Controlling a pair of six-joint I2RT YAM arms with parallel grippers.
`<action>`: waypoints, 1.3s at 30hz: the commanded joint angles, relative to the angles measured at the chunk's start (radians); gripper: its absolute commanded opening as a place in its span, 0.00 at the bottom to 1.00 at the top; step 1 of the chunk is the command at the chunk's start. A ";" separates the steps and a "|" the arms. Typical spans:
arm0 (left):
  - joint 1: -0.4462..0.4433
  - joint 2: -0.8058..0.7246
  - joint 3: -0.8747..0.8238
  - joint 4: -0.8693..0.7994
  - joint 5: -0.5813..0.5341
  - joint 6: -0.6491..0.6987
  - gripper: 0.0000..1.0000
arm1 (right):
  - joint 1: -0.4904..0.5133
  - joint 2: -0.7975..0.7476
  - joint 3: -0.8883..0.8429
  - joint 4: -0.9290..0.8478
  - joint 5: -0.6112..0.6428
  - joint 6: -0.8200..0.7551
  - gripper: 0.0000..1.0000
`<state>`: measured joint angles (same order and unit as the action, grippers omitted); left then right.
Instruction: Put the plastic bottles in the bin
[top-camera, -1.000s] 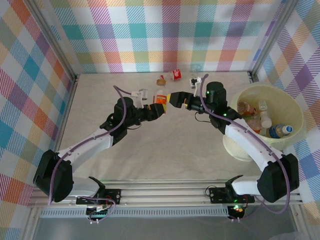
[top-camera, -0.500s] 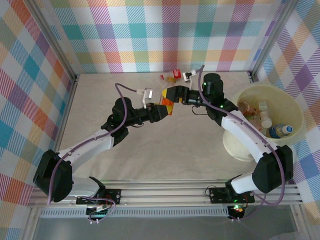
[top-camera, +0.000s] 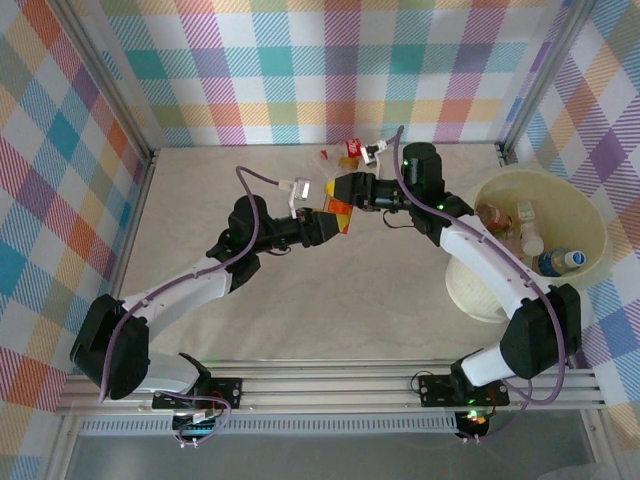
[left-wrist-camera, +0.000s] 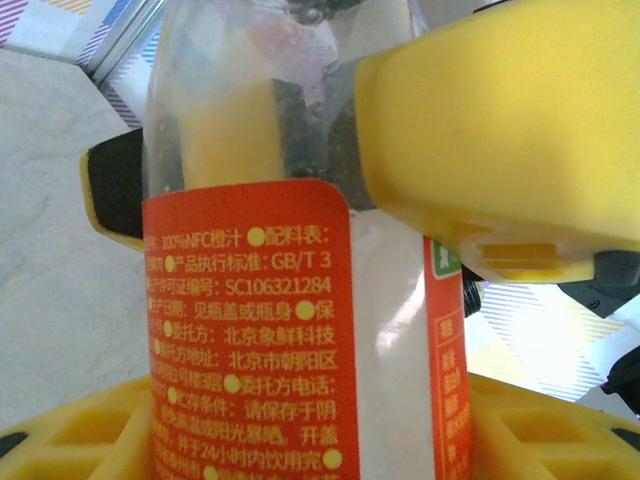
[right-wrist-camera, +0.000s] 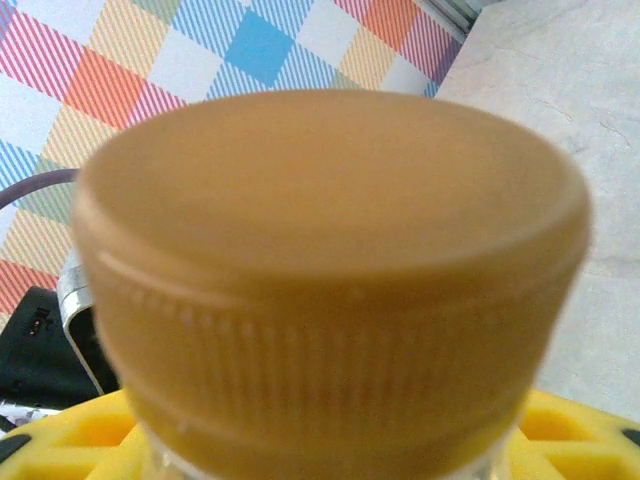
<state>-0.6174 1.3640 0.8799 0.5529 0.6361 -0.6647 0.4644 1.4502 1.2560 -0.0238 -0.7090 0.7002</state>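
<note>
A clear plastic bottle (top-camera: 338, 209) with an orange label (left-wrist-camera: 250, 300) hangs above the middle of the table. My left gripper (top-camera: 325, 222) is shut on its labelled body. My right gripper (top-camera: 346, 189) is closed round the bottle's upper part from the far side, and its yellow fingers (left-wrist-camera: 500, 130) flank the neck. The tan cap (right-wrist-camera: 330, 270) sits right in front of the right wrist camera, between the fingers (right-wrist-camera: 80, 430). The pale yellow bin (top-camera: 560, 178) stands at the right with several bottles (top-camera: 555, 262) inside.
A red-labelled bottle (top-camera: 352, 149) lies near the back wall, just behind the grippers. Checked walls close in the table on three sides. The arm bases stand at the near edge.
My right gripper swung left from beside the bottle, came over its upper end and closed on it. My left gripper kept its hold and lifted the bottle slightly to the right.
</note>
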 joint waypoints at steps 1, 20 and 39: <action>-0.013 0.002 0.028 0.032 0.010 0.023 0.49 | 0.006 -0.023 0.015 -0.017 0.022 -0.025 0.51; -0.015 -0.023 0.023 -0.070 -0.075 0.061 1.00 | -0.023 -0.303 0.069 -0.334 0.706 -0.448 0.47; -0.015 0.020 0.049 -0.094 -0.150 0.037 1.00 | -0.158 -0.464 0.034 -0.224 1.443 -1.054 0.45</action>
<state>-0.6262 1.3689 0.8909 0.4500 0.4950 -0.6315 0.3481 0.9810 1.3018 -0.2909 0.5869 -0.2363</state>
